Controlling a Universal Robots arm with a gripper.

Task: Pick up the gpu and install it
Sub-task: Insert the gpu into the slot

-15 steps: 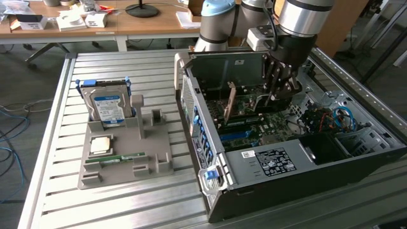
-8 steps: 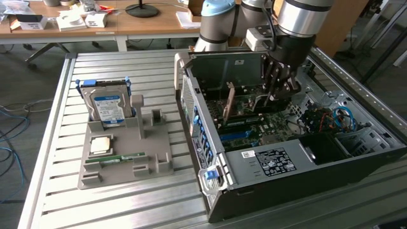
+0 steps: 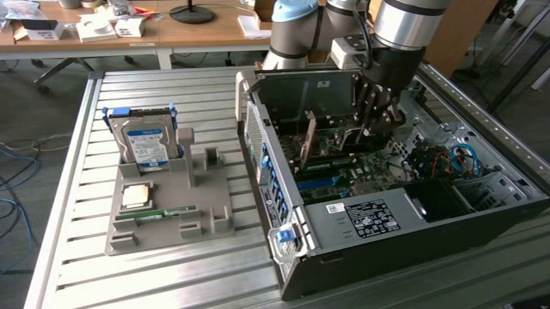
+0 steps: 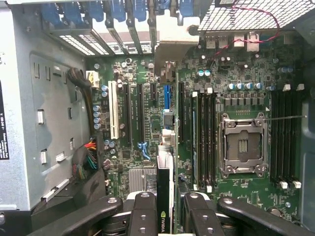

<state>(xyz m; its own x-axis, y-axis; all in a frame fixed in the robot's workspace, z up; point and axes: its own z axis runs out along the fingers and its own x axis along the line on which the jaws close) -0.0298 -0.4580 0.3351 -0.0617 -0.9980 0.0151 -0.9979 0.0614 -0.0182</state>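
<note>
The pincer [image 4: 168,199] grasped the gpu [image 4: 164,220], its dark edge showing the green Nvidia logo, over the motherboard [image 4: 147,123] slots; the case [image 3: 387,257] white sticker [image 3: 365,217] was unreadable.

Exterior overlooks bench [image 3: 172,270]; wrist looks past end effector [image 4: 167,202] at motherboard [image 4: 147,123].

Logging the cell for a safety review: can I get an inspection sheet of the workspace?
Surface: slatted metal table carrying a grey tray and an open PC case.
Job's things: gpu held edge-on over the motherboard.
Clutter: hard drive, chip and memory stick on the tray.
Grippers: pincer shut on the gpu, inside the case.
Cables: blue cables in the case; loose cables on the floor.
Surroundings: desks with boxes behind.
</note>
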